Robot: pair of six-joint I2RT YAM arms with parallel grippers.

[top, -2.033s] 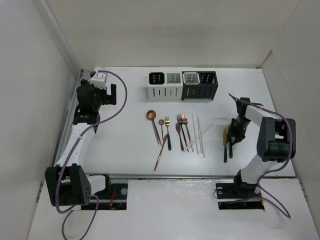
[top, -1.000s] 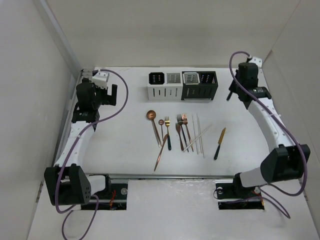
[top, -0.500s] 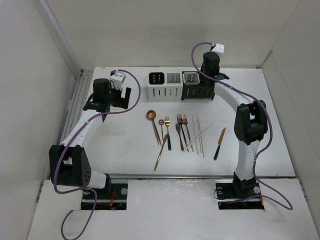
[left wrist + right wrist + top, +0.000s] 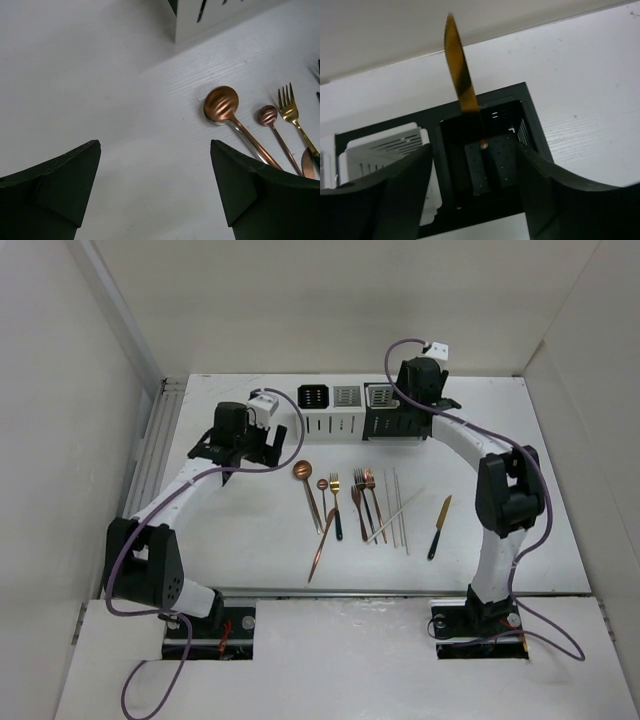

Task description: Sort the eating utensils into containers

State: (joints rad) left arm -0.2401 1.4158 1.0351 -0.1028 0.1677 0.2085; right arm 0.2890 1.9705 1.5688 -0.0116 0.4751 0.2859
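The right gripper [image 4: 472, 167] is spread, released; between its fingers a gold-bladed knife [image 4: 460, 75] stands in the black square slotted holder [image 4: 532, 117]. The left gripper [image 4: 155, 150] is spread too, with a round copper spoon [image 4: 221, 104] ahead to its right.

robot lab cell: bare white walls [image 4: 320, 300] around a white table [image 4: 240, 530]

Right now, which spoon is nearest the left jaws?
The large copper spoon, leftmost piece in the row; the small spoon beside it sits farther right.
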